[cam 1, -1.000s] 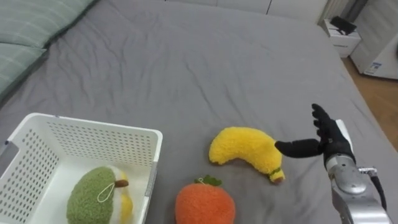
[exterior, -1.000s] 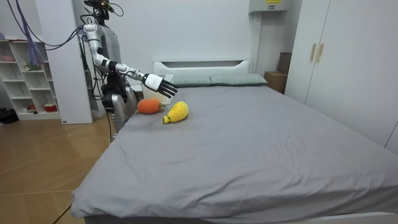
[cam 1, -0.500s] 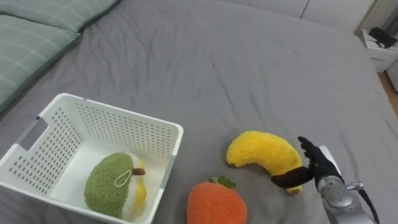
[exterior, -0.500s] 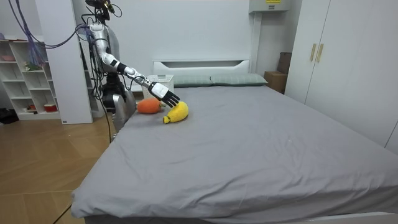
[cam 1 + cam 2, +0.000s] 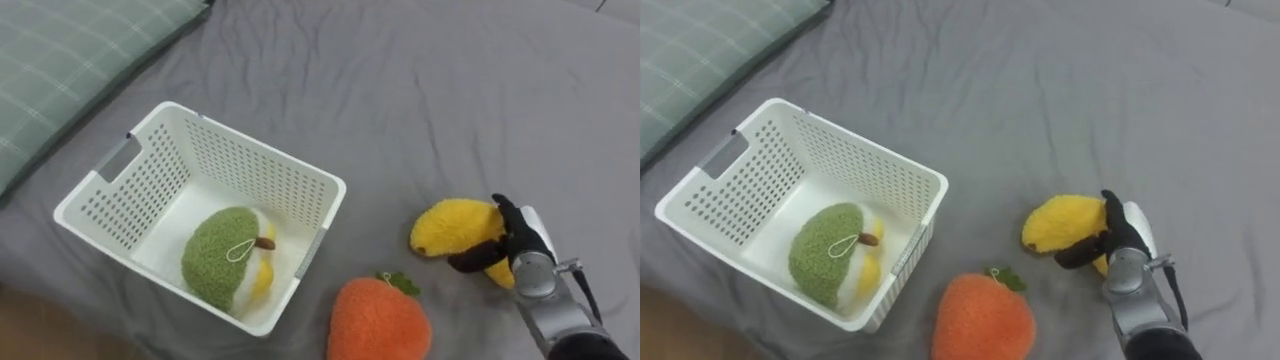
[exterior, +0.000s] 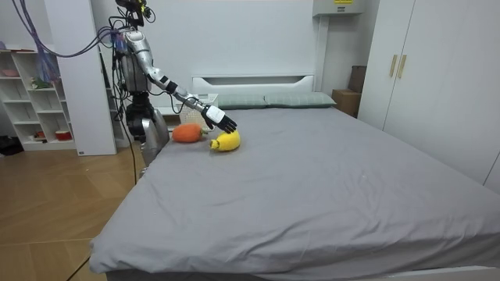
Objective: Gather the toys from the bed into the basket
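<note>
On the bed (image 5: pixel 400 90), the basket (image 5: pixel 240 165) sits left, the plush avocado (image 5: pixel 225 270) inside it. The plush orange (image 5: pixel 378 322) lies right of its near corner. The plush banana (image 5: pixel 450 228) lies farther right and behind, with the right robot hand (image 5: pixel 515 238) at its right end.

Grey bed (image 5: pixel 400 90) and its load
A white basket (image 5: pixel 240 165), a yellow plush banana (image 5: pixel 450 225), an orange plush fruit (image 5: pixel 378 320) near it, and a green pillow (image 5: pixel 70 60) at the far left.

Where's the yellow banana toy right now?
In the left eye view the plush banana lies on the bed lower right, beside the orange toy, the right hand open at its right end.
</note>
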You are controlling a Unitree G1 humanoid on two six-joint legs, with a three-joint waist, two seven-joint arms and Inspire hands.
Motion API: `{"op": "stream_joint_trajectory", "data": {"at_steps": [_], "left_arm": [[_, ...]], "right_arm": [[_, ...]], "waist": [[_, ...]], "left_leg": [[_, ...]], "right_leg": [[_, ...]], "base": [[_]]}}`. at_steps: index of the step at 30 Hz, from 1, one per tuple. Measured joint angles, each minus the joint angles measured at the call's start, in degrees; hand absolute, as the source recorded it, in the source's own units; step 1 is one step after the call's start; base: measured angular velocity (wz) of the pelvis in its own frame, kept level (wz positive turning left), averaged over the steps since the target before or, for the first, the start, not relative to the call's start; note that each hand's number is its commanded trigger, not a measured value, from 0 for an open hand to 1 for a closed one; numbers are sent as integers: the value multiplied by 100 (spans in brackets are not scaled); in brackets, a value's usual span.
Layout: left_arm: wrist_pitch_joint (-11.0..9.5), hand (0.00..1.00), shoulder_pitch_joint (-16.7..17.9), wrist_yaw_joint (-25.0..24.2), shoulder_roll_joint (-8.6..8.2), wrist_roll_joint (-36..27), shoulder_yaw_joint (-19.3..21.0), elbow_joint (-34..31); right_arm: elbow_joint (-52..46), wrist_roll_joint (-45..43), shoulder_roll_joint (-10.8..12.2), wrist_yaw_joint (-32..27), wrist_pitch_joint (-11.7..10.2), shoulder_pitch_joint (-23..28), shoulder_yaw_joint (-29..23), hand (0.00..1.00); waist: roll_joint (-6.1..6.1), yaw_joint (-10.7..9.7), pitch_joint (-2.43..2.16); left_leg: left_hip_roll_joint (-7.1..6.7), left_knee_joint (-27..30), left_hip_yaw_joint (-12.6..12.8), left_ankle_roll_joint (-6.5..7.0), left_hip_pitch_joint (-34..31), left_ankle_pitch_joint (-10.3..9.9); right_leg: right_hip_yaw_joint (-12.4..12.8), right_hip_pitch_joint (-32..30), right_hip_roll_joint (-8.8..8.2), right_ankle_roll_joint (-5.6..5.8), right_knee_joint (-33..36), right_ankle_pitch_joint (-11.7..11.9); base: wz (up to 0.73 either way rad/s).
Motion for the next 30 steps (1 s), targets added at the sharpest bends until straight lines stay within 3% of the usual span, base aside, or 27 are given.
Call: {"op": "stream_joint_trajectory", "data": {"at_steps": [5,6,7,8,9,16,21,27,30], "left_arm": [[3,0,-1,-24,16,56,-14,-36],[10,0,2,-41,24,66,-46,-36],[26,0,4,-79,24,70,-53,-36],[35,0,5,-110,26,68,-52,-37],[39,0,8,-156,30,68,-53,-56],[49,0,0,-182,79,-3,-169,-138],[43,0,-32,-168,104,-3,-218,-278],[46,0,-122,-141,113,-260,-228,-382],[15,0,-144,-138,116,-271,-237,-422]], "right_arm": [[233,-11,-10,-267,-33,-25,13,6],[276,-16,-28,-331,-43,-25,13,16],[351,-104,-55,-384,-60,-31,8,55],[411,-159,-72,-410,-73,-49,8,83],[472,-215,-125,-468,-85,-63,6,100],[930,-481,-459,-675,-234,-211,22,100],[1036,-756,-495,-820,-227,-176,191,100],[1098,-768,-493,-833,-227,-167,234,100],[1033,-655,-495,-795,-225,-165,209,100]], "waist": [[25,15,18],[38,17,27],[61,25,40],[73,29,46],[88,35,48],[126,-13,19],[157,-13,-22],[166,-42,-17],[114,-67,-21]], "left_leg": [[-17,10,-75,-9,-69,7],[-19,12,-83,-11,-80,9],[-21,16,-89,-12,-84,9],[-24,17,-93,-12,-88,10],[-27,19,-97,-16,-113,12],[-66,16,-194,-21,-195,46],[-82,13,-228,-21,-264,74],[-87,-8,-250,-18,-265,80],[-89,-44,-198,-13,-204,101]], "right_leg": [[-137,-18,-4,0,-23,0],[-151,-26,-6,0,-27,0],[-170,-26,-8,0,-25,0],[-170,-27,-8,0,-26,0],[-168,-51,-7,0,-25,0],[-173,-125,-10,-1,-40,-1],[-221,-160,-13,-2,-85,0],[-296,-141,-25,-2,-93,0],[-276,-120,-40,-1,-92,-1]], "base": [[8],[5],[4],[0],[4],[5],[6],[2],[-3]]}}
